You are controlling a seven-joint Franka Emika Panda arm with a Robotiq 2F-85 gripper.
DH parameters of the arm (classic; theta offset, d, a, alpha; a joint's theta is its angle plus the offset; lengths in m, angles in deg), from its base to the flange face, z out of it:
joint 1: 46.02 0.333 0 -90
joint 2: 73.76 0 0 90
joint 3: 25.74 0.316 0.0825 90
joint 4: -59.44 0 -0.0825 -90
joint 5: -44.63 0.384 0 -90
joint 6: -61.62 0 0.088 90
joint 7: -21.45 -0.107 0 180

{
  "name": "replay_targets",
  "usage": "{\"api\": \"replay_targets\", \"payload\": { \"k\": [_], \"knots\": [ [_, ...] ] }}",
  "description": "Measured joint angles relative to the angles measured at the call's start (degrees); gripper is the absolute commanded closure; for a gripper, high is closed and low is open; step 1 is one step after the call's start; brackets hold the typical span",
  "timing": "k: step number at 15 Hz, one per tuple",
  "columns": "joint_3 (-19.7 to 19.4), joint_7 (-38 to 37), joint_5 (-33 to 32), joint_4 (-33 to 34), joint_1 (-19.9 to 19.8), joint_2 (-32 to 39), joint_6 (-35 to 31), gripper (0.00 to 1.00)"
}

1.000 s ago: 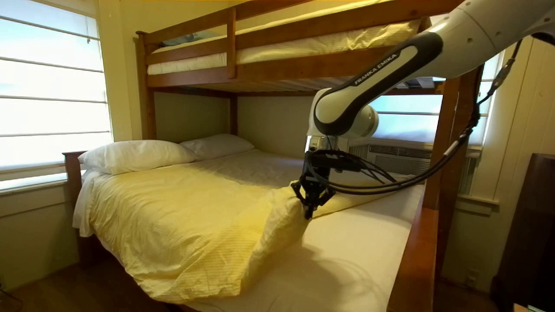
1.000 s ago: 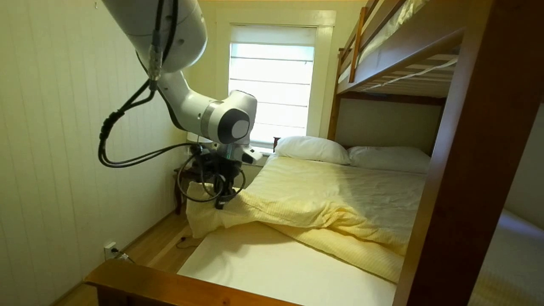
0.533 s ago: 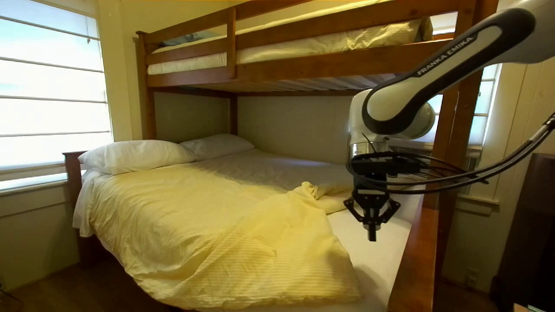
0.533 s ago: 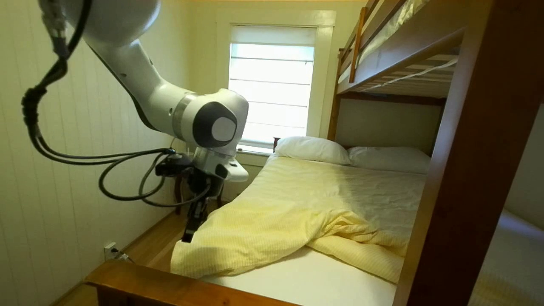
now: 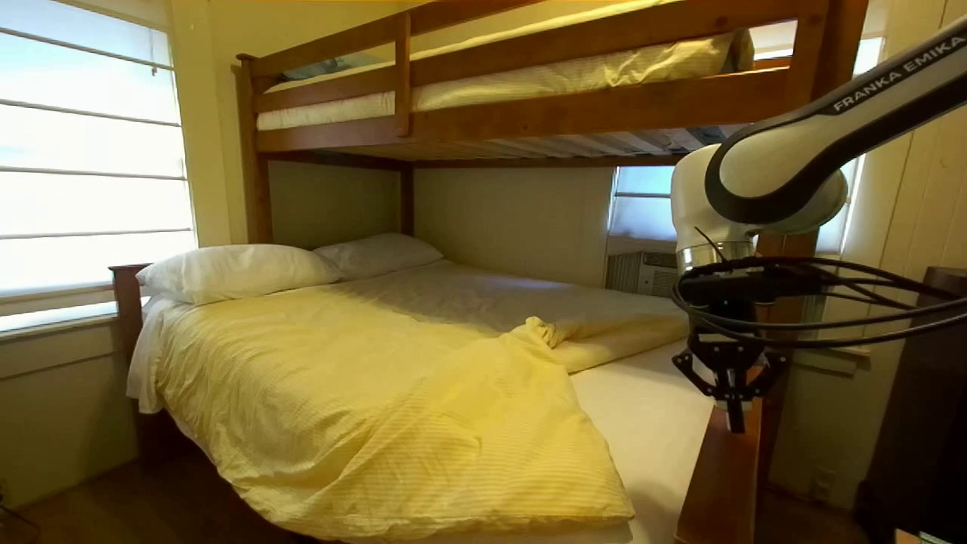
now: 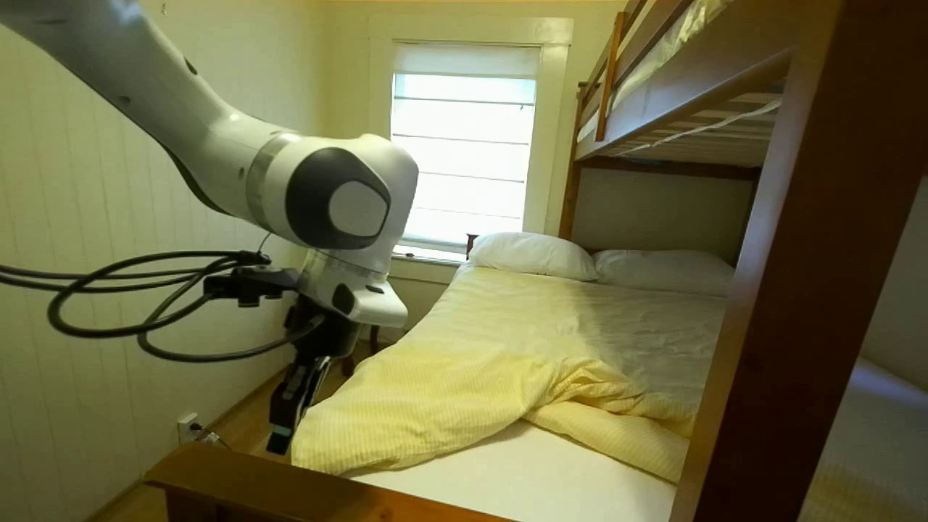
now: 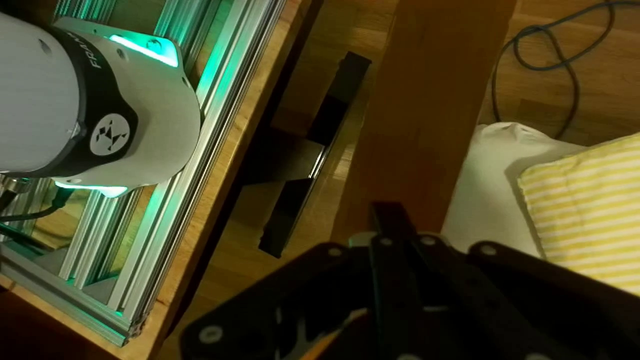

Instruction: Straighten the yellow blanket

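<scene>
The yellow blanket (image 5: pixel 468 423) lies over most of the lower bed in both exterior views. Its near corner is spread toward the foot, and a bunched fold stands up in the middle. In an exterior view (image 6: pixel 428 413) a folded-under strip of it lies at the right. Its striped corner (image 7: pixel 590 215) shows at the right of the wrist view. My gripper (image 5: pixel 734 421) is shut with nothing in it, its fingertips together (image 7: pixel 392 217). It hangs by the wooden footboard (image 5: pixel 721 472), apart from the blanket in the wrist view. In an exterior view the gripper (image 6: pixel 279 438) overlaps the blanket corner's left side.
White mattress sheet (image 5: pixel 642 408) shows between blanket and footboard. White pillows (image 5: pixel 242 272) lie at the head. The upper bunk (image 5: pixel 529 121) overhangs the bed, and a thick post (image 6: pixel 790 290) stands at the foot. The robot base (image 7: pixel 140 115) is beyond the footboard.
My gripper has moved from the blanket's folded edge toward the foot and away from it. The blanket's near corner has come down toward the footboard, covering more sheet; it is almost unchanged since half a second ago.
</scene>
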Motion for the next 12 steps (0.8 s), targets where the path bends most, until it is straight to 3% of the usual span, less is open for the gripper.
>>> {"api": "replay_targets", "payload": {
  "k": [1,2,6,11,12],
  "knots": [
    [0.0,-0.1,0.0,-0.1,0.0,0.0,0.0,0.74],
    [0.0,-0.1,0.0,-0.1,0.0,0.0,0.0,0.73],
    [1.5,0.9,-0.1,1.5,0.0,1.0,0.0,0.47],
    [2.9,5.8,-8.9,12.8,-0.7,7.4,1.8,0.12],
    [2.8,6.2,-12.3,16.0,-1.6,9.3,2.8,0.31]
  ]
}}
